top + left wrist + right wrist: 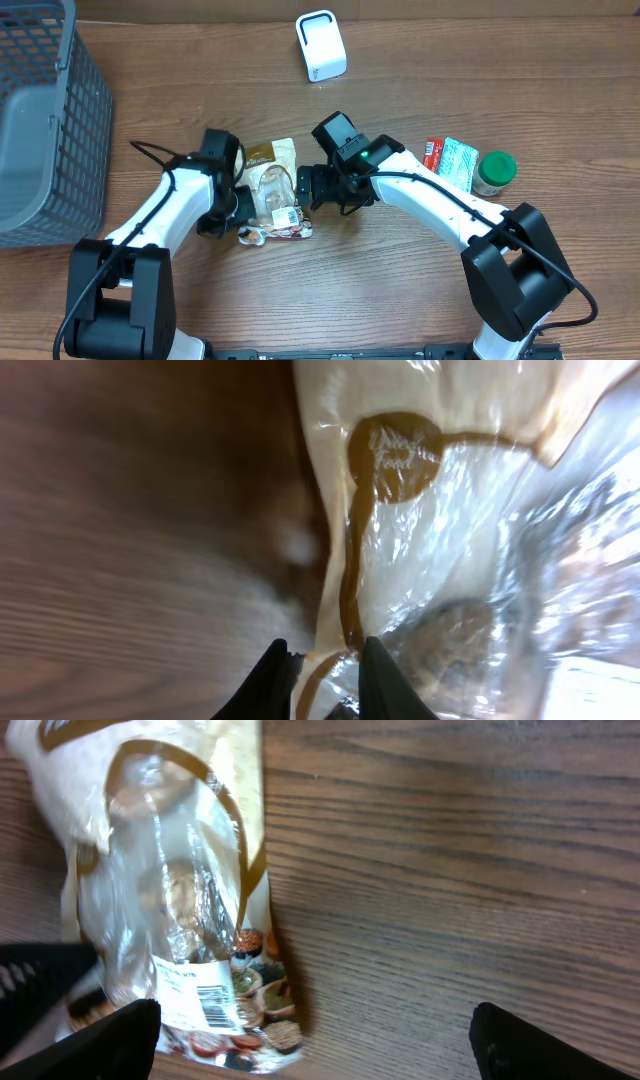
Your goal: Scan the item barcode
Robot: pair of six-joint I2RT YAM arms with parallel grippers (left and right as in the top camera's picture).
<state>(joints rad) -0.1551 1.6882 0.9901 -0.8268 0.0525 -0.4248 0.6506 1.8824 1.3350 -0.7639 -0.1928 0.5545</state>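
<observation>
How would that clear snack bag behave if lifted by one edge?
The snack bag looks like thin crinkled film, so it would probably sag rather than stay flat. Its glossy surface may slip in a grip. The lumps inside would likely shift.

A fixed overhead camera looks straight down on the wooden table (420, 90). The two wrist cameras hang far nearer the wood, facing down from opposite sides. All three views share the clear snack bag (272, 190).

Grey basket (85, 120) stands well apart from jar (494, 171), packet (452, 160).
</observation>
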